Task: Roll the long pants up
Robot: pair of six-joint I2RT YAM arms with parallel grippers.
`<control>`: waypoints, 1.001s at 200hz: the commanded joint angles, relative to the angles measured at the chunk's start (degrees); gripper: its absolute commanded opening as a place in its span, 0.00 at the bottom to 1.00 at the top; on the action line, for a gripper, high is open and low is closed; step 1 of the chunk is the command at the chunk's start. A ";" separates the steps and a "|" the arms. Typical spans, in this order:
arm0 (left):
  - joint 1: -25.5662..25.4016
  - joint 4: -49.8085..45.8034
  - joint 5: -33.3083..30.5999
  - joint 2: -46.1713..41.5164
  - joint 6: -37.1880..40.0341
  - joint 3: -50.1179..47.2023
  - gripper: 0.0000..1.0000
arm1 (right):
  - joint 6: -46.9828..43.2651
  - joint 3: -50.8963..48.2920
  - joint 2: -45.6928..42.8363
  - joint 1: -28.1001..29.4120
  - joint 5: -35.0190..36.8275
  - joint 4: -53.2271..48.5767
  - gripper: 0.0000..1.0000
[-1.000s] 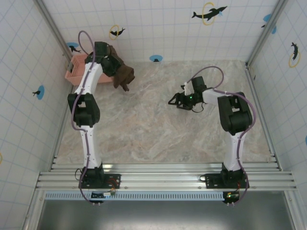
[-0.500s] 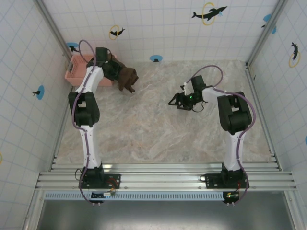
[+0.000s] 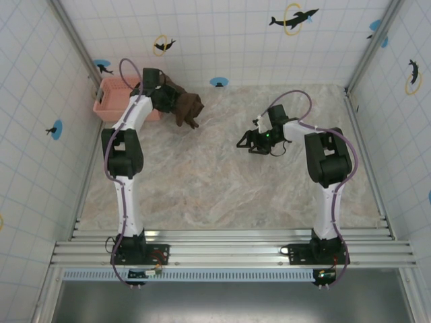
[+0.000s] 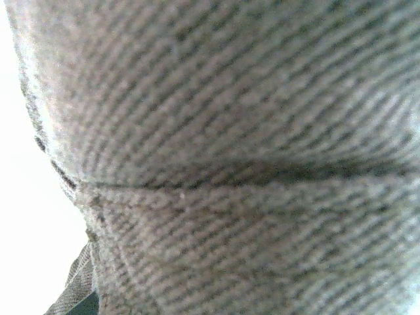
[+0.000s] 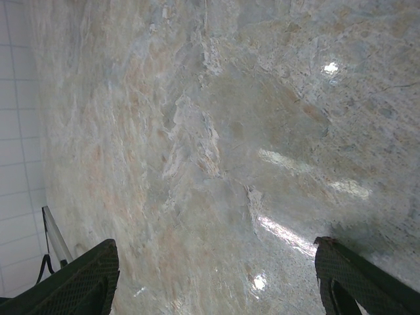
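We judge the task to be at its very start. The pants point(image 3: 187, 108) are a crumpled dark brown bundle at the far left of the counter point(image 3: 222, 195), just beside the pink basket point(image 3: 108, 102). Nothing is spread out, no leg lies flat, and no roll has been begun. By our reckoning the whole job is left: set the cloth down in the open middle, pull the legs straight, lay one over the other, then roll from one end.

The left fingers point(image 3: 166, 98) are buried in the cloth. From above, the bundle hangs off the tip of that arm, and the left wrist view has the brown weave point(image 4: 249, 164) pressed right up to the lens, with one fold line running across it. We cannot see the fingers themselves, but we take them to be clamped on the pants.

The right fingers point(image 5: 72, 283) are spread wide with nothing between them, low over bare counter near the middle right point(image 3: 244, 142), well apart from the pants.

As for direction, the bundle is short and lumpy. Its longer line runs from the left fingers out toward the right and slightly nearer, so the loose end points at the centre of the counter. We cannot tell the waist from the hems.
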 commanded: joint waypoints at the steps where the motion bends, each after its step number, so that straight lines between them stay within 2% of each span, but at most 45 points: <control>1: -0.33 3.54 1.50 -3.84 -2.14 4.16 0.00 | -0.83 -0.53 3.74 0.17 2.99 -4.15 0.81; 41: 0.92 6.14 -0.33 -5.15 -4.25 4.47 0.00 | -0.73 -0.34 4.24 0.26 2.74 -3.93 0.81; 88: 5.50 12.06 -3.56 -5.14 -6.90 5.47 0.00 | -0.83 -0.72 3.92 0.54 2.02 -3.94 0.81; 112: 7.95 11.65 -4.61 -4.26 -6.65 8.68 0.00 | -1.28 -0.62 3.89 0.88 2.00 -4.62 0.80; 155: 10.82 17.12 -4.62 -3.12 -10.51 8.11 0.00 | -1.43 0.46 4.15 1.51 2.14 -6.02 0.80; 200: 11.05 17.43 -2.71 -2.46 -11.26 7.83 0.00 | -1.36 4.09 5.64 2.28 2.60 -8.40 0.80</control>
